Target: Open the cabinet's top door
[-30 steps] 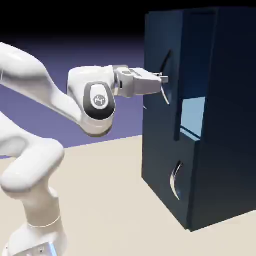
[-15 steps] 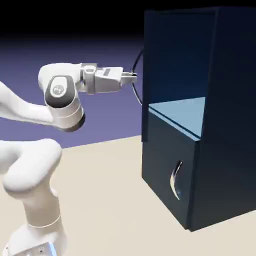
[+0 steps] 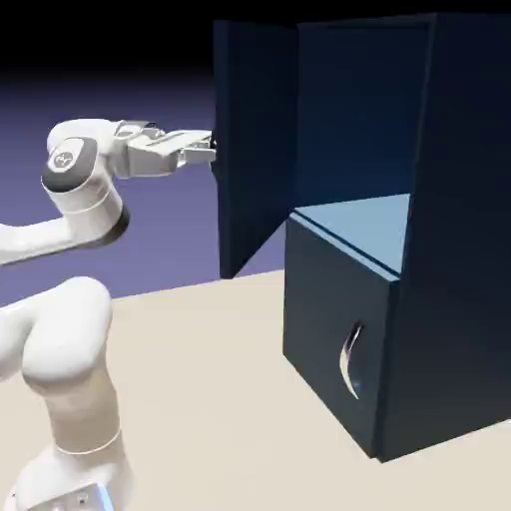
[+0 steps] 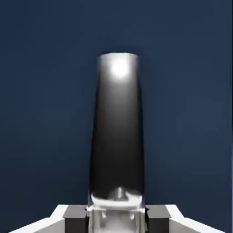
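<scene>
The fingers pinch the shiny handle between them. The blue door is just past them, swung wide.

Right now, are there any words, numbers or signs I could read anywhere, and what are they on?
No words or numbers that I can read.
One small dark mark on the round badge of the robot arm: too small to read.
Small marks by the blue light on the robot's base: too small to read.
None shows on the cabinet.
</scene>
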Robot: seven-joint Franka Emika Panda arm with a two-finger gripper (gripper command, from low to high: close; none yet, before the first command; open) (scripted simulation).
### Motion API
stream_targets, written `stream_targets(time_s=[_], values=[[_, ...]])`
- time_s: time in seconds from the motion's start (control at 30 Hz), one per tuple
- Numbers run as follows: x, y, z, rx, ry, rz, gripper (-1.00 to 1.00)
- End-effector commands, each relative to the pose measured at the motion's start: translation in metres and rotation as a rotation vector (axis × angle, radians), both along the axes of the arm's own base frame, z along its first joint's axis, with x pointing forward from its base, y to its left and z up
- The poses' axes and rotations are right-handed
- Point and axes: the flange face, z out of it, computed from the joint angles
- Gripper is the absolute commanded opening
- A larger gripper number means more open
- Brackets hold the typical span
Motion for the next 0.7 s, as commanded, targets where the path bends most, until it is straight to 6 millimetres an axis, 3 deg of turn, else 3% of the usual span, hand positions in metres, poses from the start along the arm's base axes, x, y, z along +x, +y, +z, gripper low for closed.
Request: stream_targets(time_s=[0.0, 0.37, 0.67], values=[[-0.003, 0.007, 0.0, 0.0, 0.0, -0.023, -1.0], [-0.03, 0.104, 0.0, 0.0, 0.0, -0.303, -1.0], [-0.03, 0.192, 0.0, 0.0, 0.0, -0.547, -1.0]])
